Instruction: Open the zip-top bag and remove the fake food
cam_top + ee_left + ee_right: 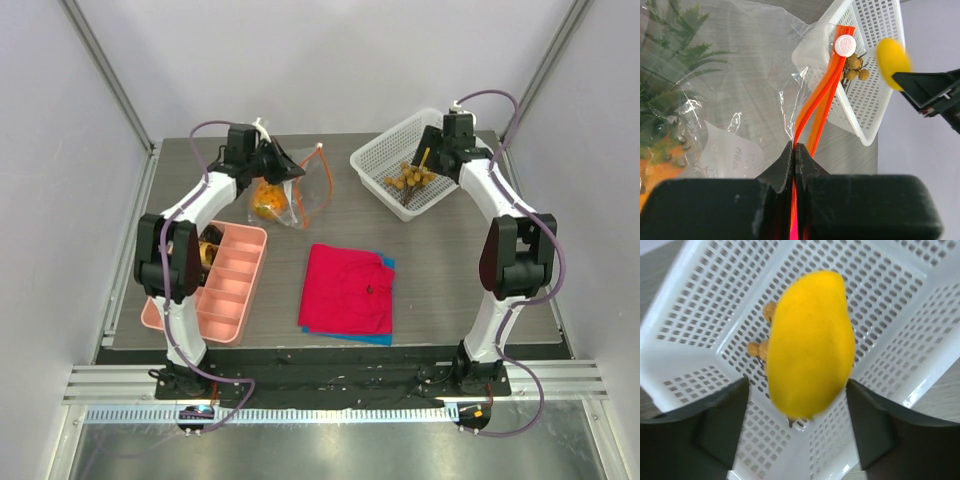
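Note:
The clear zip-top bag (290, 190) lies at the back left of the table, with an orange and yellow toy fruit (268, 200) inside. My left gripper (283, 168) is shut on one lip of the bag's orange-red zip strip (815, 110), and its jaws (795, 147) pinch the strip. A pineapple (665, 100) with a green crown shows through the plastic (740, 90). My right gripper (431, 163) is open over the white mesh basket (380, 160). A yellow toy fruit (810, 340), blurred, sits between its spread fingers (720, 420) with gaps on both sides. It also shows in the left wrist view (892, 56).
A cluster of small brown fruits (410, 180) lies in the basket (890, 305). A pink compartment tray (235, 285) stands at the front left, with a dark and yellow piece (210, 250) in it. A red cloth (348, 288) lies on a blue one at the centre front.

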Controlling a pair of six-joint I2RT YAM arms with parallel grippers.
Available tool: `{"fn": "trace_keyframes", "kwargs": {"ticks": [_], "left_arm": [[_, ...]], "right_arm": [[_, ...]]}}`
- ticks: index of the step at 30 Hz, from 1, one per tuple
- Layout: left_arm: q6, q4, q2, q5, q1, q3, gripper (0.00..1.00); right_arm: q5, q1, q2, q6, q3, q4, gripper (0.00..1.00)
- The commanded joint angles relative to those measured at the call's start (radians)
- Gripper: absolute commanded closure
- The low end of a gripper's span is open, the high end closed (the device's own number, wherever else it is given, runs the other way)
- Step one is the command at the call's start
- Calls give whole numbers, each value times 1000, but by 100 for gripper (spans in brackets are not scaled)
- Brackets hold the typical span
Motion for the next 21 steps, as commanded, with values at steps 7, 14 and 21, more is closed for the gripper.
{"fn": "trace_keyframes", "kwargs": {"ticks": [7, 14, 21], "left_arm": [[39, -24, -82, 22, 5, 46, 100], [34, -12, -88, 38, 6, 46, 100], [31, 8, -113, 27, 8, 24, 100]], "right_arm": [[88, 62, -61, 34, 31, -36, 1], [-61, 308, -184, 236, -93, 215, 13], [-139, 434, -99, 401, -103, 411, 53]]}}
